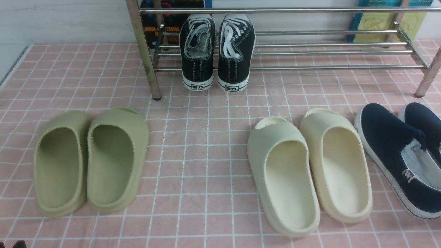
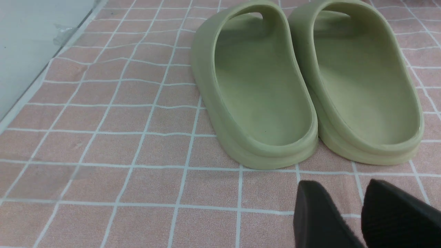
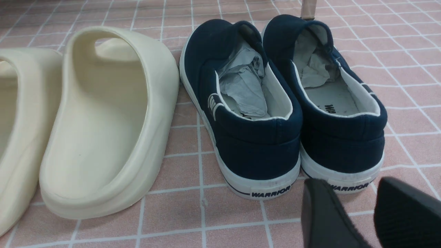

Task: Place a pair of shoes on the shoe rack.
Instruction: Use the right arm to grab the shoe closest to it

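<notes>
1. Right tool (image 3: 353, 193): fingers parted, nothing between them, hanging just behind the heels of the pair of shoes (image 3: 275, 148). Left tool (image 2: 344, 193): also spread and empty, low over the table (image 1: 206, 137) behind the green slides (image 2: 262, 96).
2. Pair of shoes: on the table at the robot's far right, side by side and touching, heels toward the robot, toes toward the shoe rack (image 1: 327, 66). The front view cuts off the outer one.
3. Handling (judgement): likely light. The canvas uppers are soft and will buckle under a squeeze; the white rubber soles are stiffer.
   - Crumpled paper (image 3: 241, 82) fills the toe ends, while the heel cups look open.
   - Best hold is probably the back of the heel, one finger inside and one outside, low near the sole. Pinching the soft front would only crush it.
   - One tool can probably take one shoe at a time.
4. Cream slides (image 3: 103, 120): just beside the inner navy shoe, nearly touching at the toe. A wide-spread tool on that side could bump them.
5. Green slides sit well apart, on the left, and are no obstacle.
6. Shoe rack: beyond everything, with black lace-up sneakers (image 1: 234, 65) on its left part. The bars to their right are free. The right leg (image 1: 427, 75) stands just ahead of the navy toes, so the lift must clear it and the front bar.
</notes>
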Tool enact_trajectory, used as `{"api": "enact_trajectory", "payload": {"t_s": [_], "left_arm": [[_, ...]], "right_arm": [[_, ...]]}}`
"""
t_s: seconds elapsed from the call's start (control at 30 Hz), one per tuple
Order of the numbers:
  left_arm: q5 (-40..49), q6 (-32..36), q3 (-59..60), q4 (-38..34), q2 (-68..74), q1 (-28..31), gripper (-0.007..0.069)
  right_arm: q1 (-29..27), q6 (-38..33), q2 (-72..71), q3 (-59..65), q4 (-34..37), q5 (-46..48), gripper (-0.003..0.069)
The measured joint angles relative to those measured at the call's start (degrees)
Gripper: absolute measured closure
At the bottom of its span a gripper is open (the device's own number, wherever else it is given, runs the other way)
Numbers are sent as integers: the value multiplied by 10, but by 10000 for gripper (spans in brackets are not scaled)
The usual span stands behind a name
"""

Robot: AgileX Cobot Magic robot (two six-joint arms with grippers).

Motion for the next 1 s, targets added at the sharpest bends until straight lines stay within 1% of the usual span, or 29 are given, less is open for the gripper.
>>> {"api": "enact_trajectory", "payload": {"t_s": [1.0], "left_arm": [[0,0,0,0,0,0,385]], "right_arm": [[0,0,0,0,-6,0,419]]}}
